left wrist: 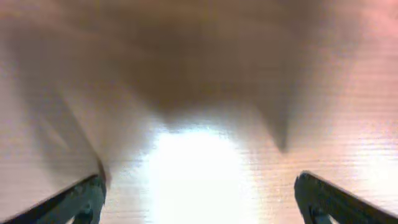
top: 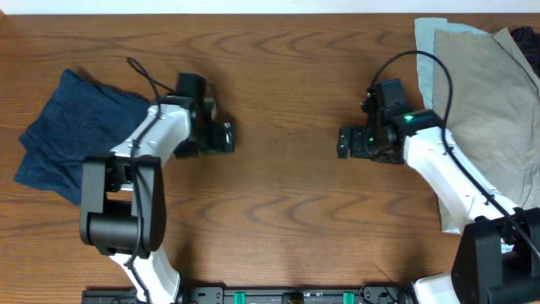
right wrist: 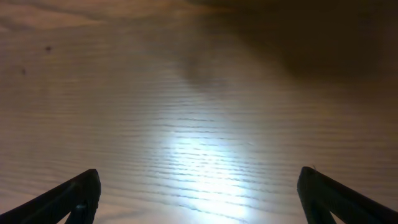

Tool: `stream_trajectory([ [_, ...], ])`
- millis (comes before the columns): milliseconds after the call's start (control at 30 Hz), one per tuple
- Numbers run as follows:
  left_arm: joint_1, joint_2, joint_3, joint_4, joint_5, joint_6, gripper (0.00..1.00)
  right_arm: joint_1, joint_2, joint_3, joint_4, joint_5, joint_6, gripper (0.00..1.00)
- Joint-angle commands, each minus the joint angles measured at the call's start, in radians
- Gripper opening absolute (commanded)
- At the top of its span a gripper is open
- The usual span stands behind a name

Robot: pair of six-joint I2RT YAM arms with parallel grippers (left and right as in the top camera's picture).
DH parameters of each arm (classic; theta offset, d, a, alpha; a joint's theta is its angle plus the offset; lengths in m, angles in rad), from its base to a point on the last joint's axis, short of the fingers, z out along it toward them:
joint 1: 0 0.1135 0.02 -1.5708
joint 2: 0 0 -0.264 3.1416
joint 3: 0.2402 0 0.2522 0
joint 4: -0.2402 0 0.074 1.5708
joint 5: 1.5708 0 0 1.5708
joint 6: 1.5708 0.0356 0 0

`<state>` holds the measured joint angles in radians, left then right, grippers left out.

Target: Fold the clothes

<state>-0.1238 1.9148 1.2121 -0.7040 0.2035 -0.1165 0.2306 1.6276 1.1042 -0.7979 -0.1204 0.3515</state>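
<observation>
The dark navy blue shorts (top: 72, 131) lie folded in a bundle at the left of the table, partly under my left arm. My left gripper (top: 226, 137) is open and empty over bare wood, right of the shorts. Its wrist view shows only blurred wood between the fingertips (left wrist: 199, 193). My right gripper (top: 344, 142) is open and empty over bare wood near the middle, facing the left one. Its wrist view shows only wood grain between the fingertips (right wrist: 199, 190).
A tan garment (top: 498, 101) lies at the far right with a light blue piece (top: 426, 46) under its left edge and a dark piece (top: 527, 38) at the corner. The brown wooden table (top: 278, 211) runs between the arms.
</observation>
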Motion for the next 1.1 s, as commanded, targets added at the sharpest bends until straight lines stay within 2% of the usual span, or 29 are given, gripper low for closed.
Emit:
stream_trajectory([
  [0, -0.011, -0.027, 0.038, -0.165, -0.009, -0.076, 0.98, -0.056, -0.018, 0.001, -0.071, -0.053, 0.006, 0.99],
  [200, -0.012, -0.032, 0.039, -0.499, -0.010, -0.140, 0.98, -0.111, -0.018, 0.001, -0.231, -0.051, -0.050, 0.99],
  [367, -0.016, -0.063, 0.016, -0.626, -0.010, -0.139, 0.98, -0.119, -0.020, -0.002, -0.298, -0.051, -0.061, 0.99],
  [500, -0.035, -0.170, -0.042, -0.625, -0.013, -0.140, 0.98, -0.119, -0.053, -0.019, -0.317, -0.051, -0.061, 0.99],
  [667, -0.090, -0.402, -0.129, -0.566, -0.015, -0.144, 0.98, -0.119, -0.181, -0.084, -0.293, -0.034, -0.041, 0.99],
  [900, -0.230, -0.850, -0.258, -0.387, -0.121, -0.174, 0.98, -0.118, -0.539, -0.257, -0.129, -0.027, -0.042, 0.99],
  [1067, -0.331, -1.149, -0.331, -0.254, -0.307, -0.173, 0.98, -0.118, -0.830, -0.375, -0.046, 0.048, -0.042, 0.99],
])
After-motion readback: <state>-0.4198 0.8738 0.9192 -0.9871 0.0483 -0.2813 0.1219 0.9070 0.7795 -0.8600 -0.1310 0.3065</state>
